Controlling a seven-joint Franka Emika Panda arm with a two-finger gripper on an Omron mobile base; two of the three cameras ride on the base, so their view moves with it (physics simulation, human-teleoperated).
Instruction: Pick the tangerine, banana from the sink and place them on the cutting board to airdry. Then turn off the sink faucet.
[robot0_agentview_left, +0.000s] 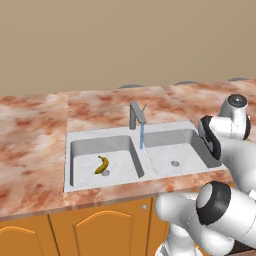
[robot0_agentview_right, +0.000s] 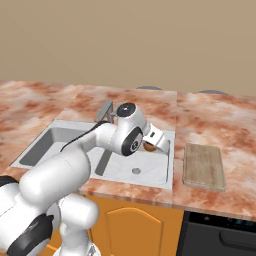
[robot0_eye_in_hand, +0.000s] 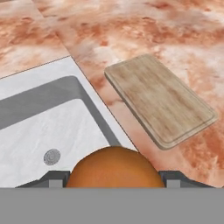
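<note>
My gripper (robot0_eye_in_hand: 113, 180) is shut on the tangerine (robot0_eye_in_hand: 114, 168), a round orange fruit held between both dark fingertips (robot0_eye_in_hand: 52, 178). In the right base view the gripper (robot0_agentview_right: 152, 145) hangs with the tangerine (robot0_agentview_right: 148, 147) over the right basin's right side, above the sink (robot0_agentview_right: 171, 160). The cutting board (robot0_eye_in_hand: 159, 98) lies bare on the counter just beyond the sink rim (robot0_eye_in_hand: 52, 72); it is the wooden board (robot0_agentview_right: 202, 166) to the right of the sink. The banana (robot0_agentview_left: 102, 164) lies in the left basin beside its drain. The faucet (robot0_agentview_left: 136, 115) stands behind the divider, with blue water (robot0_agentview_left: 142, 136) running from its spout.
Marbled reddish counter (robot0_agentview_left: 35, 135) surrounds the sink (robot0_agentview_left: 100, 132). The right basin's drain (robot0_eye_in_hand: 52, 156) shows below the hand. Orange cabinet doors (robot0_agentview_left: 95, 227) sit under the counter, and a dark appliance (robot0_agentview_right: 220, 235) stands below the board's side. My arm's links (robot0_agentview_left: 225, 150) rise over the sink's right edge.
</note>
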